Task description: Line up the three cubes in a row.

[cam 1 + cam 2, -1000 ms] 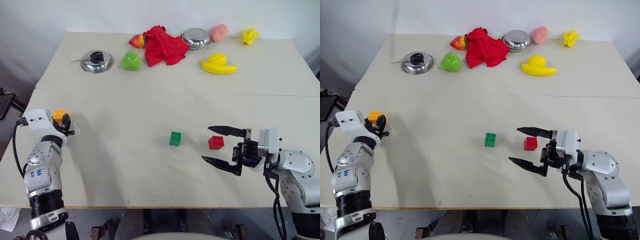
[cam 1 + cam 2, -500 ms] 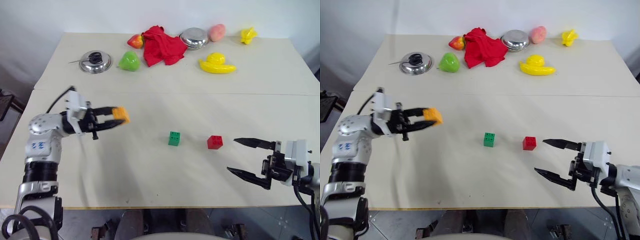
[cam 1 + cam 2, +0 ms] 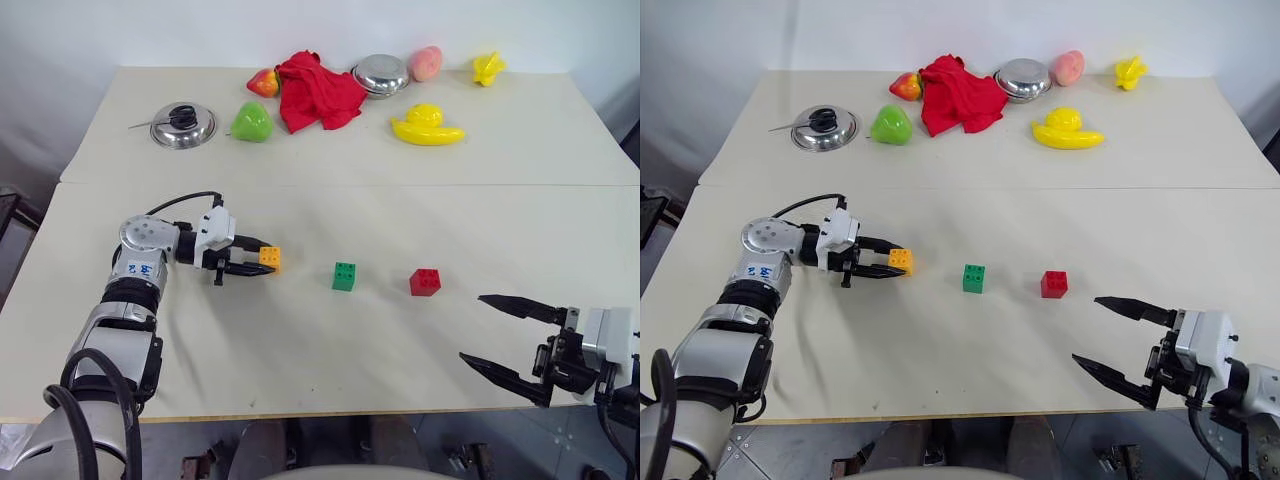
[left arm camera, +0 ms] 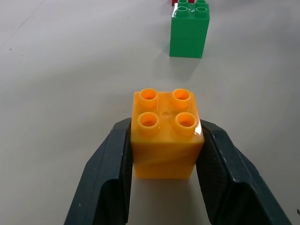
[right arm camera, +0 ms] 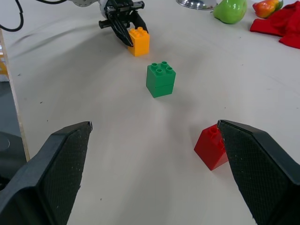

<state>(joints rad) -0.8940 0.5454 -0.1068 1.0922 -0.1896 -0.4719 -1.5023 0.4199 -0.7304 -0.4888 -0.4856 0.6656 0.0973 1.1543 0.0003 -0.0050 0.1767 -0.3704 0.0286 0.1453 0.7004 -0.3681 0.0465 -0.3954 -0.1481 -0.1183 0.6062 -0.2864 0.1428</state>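
**Three cubes nearly in a row, one in the left gripper's grasp**

Two cream table (image 3: 400, 150) surfaces meet along a seam across the middle of the head views. In the upper part of the frame lie a red cloth (image 3: 318, 88), which partly covers a red-and-yellow toy fruit (image 3: 264, 81) at its left, a yellow banana with a round yellow fruit behind it, a steel bowl (image 3: 380, 74), a steel lid (image 3: 181, 124) and a green pear-shaped toy (image 3: 251, 120); a pink fruit (image 3: 426, 63) sits half behind the bowl, and a small yellow toy (image 3: 487, 67) beside it is too small to identify.

At centre left, the left gripper (image 3: 262, 262) is clamped on the orange-yellow cube (image 3: 269, 259); its wrist view shows both black fingers (image 4: 110, 173) pressed to the cube's sides, studs up. Whether the cube rests on the table or hangs just above it cannot be told. The green cube (image 3: 344, 276) stands free at centre, the red cube (image 3: 425, 282) right of it; in the left wrist view the red one is cut off at the frame's upper edge.

At lower right, the right gripper (image 3: 505, 337) hovers with its jaws spread wide, grasping nothing, its arm cut by the frame edge.
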